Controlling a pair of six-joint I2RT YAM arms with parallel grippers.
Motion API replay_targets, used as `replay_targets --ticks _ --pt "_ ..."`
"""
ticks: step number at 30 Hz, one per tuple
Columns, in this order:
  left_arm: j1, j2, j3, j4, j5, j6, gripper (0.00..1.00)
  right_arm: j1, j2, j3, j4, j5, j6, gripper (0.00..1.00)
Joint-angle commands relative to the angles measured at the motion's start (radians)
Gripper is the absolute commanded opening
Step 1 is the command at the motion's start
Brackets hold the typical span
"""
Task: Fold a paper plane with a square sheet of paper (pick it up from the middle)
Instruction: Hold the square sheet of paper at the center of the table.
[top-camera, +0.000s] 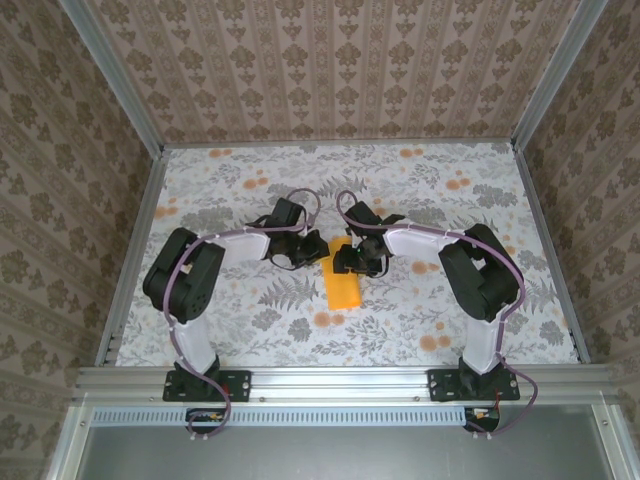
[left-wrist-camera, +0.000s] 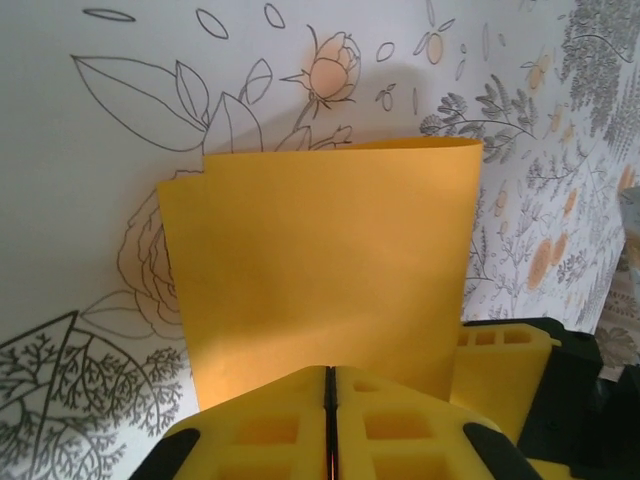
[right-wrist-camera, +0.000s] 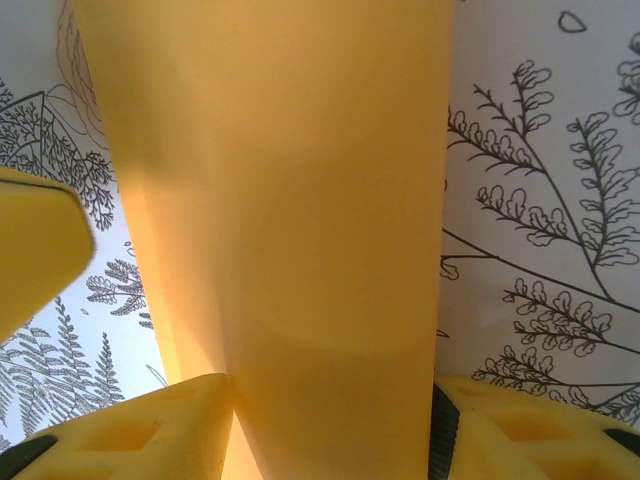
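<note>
So, count first: two arms, a left arm (top-camera: 185, 275) and a right arm (top-camera: 480, 270), one gripper each, and exactly one sheet (top-camera: 343, 285) of plain orange-yellow paper. It sits pretty much dead centre on the table (top-camera: 240, 180), maybe a touch toward the table's near edge. It's lying lengthwise, pointing from the near edge to the far one. Both arms bend in toward the table's middle and meet right over the sheet's far end. The sheet isn't flat, it's doubled over on itself. You can see two layers stepping at one corner from the left wrist cam, and the bend looks soft and rounded rather than creased. The left gripper (left-wrist-camera: 328, 375) has its jaws pressed together with only a thin seam between them. The sheet lies beyond the fingertips, so I'd say it's not pinching the paper. The right gripper (right-wrist-camera: 330, 400) has its jaws apart, one yellow finger (right-wrist-camera: 150, 430) on each side, and the paper fills the whole gap. Honestly I can't tell if it's actually squeezing it or just straddling it.
</note>
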Motion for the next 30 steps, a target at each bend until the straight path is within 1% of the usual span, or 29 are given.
replay_targets --ticks 1,9,15,20,25,28,30 --pt "-0.005 0.023 0.027 -0.035 -0.006 -0.002 0.08 -0.005 0.060 -0.009 -0.030 0.008 0.016 0.54" --pt "-0.008 0.067 0.061 -0.131 -0.042 0.029 0.04 -0.007 0.014 -0.005 -0.028 -0.026 0.007 0.56" --pt "-0.008 0.082 0.069 -0.154 -0.046 0.038 0.03 -0.017 -0.050 -0.001 -0.036 -0.065 0.005 0.61" --pt "-0.009 0.083 0.073 -0.161 -0.046 0.043 0.03 -0.046 -0.083 -0.005 -0.037 -0.105 -0.006 0.63" --pt "-0.008 0.080 0.076 -0.169 -0.048 0.048 0.02 -0.068 -0.068 -0.010 -0.023 -0.177 -0.018 0.62" --pt "-0.008 0.073 0.080 -0.176 -0.048 0.052 0.02 -0.077 -0.041 -0.010 -0.023 -0.199 -0.020 0.59" --pt "-0.008 0.069 0.082 -0.179 -0.045 0.057 0.02 -0.080 -0.033 -0.021 -0.008 -0.197 -0.025 0.55"
